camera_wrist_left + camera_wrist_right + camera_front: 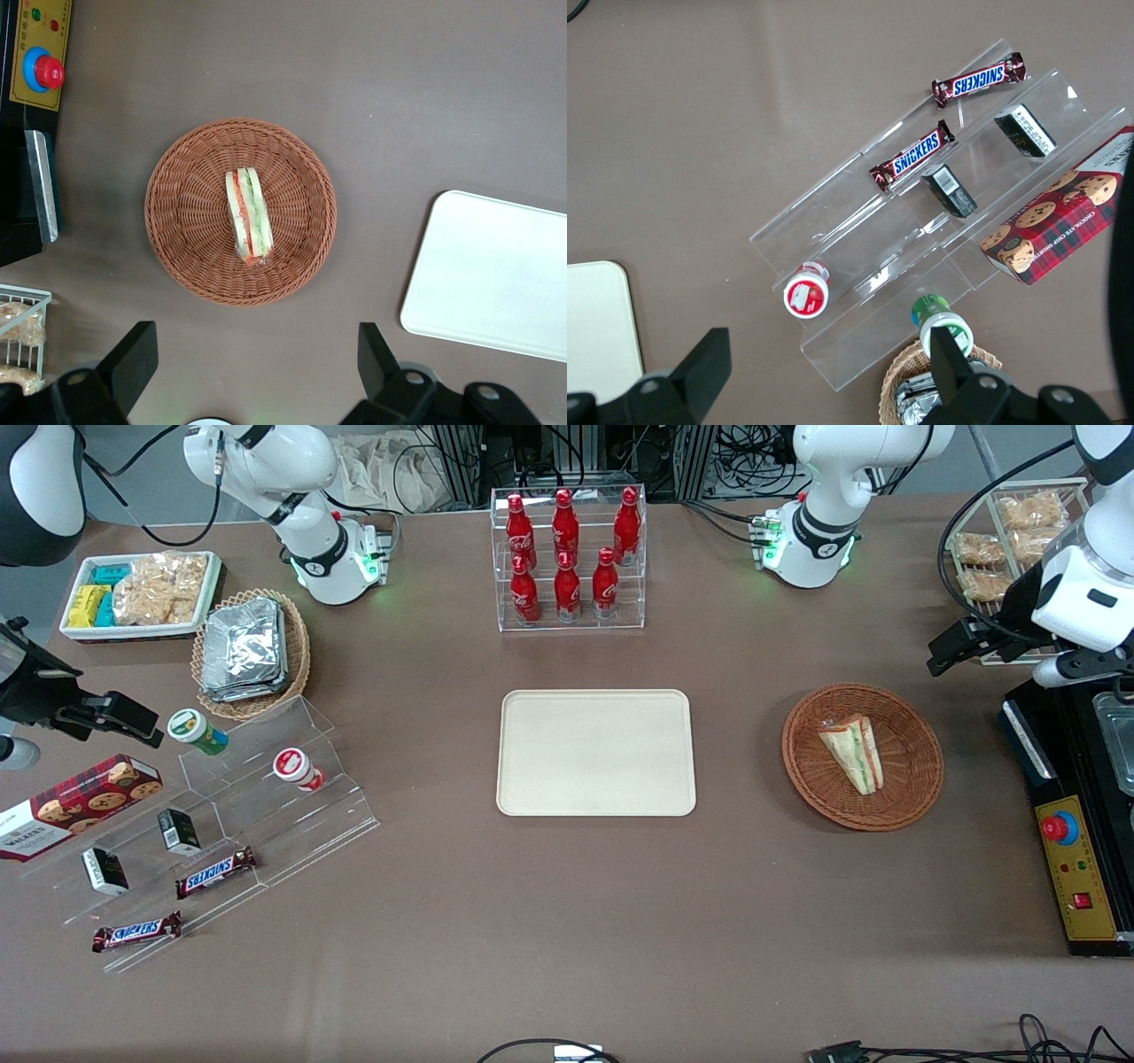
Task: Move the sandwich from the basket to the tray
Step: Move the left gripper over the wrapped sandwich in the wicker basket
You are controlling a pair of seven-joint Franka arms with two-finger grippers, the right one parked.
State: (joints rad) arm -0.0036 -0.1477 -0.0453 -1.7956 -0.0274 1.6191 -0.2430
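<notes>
One sandwich (248,218) lies in the basket (177,208) on the worktop, its long axis running twelve to six under the wrist camera. At twelve o'clock from the open, empty gripper (257,367), it is well apart. Tray (595,751) waits bare.

My gripper (252,367) is cut off by the left wrist picture's edge, only its two spread fingers (133,359) showing. The tray (496,274) runs off that picture's side. In the front view my arm hides part of the wire rack (1019,531) of bagged snacks.
</notes>
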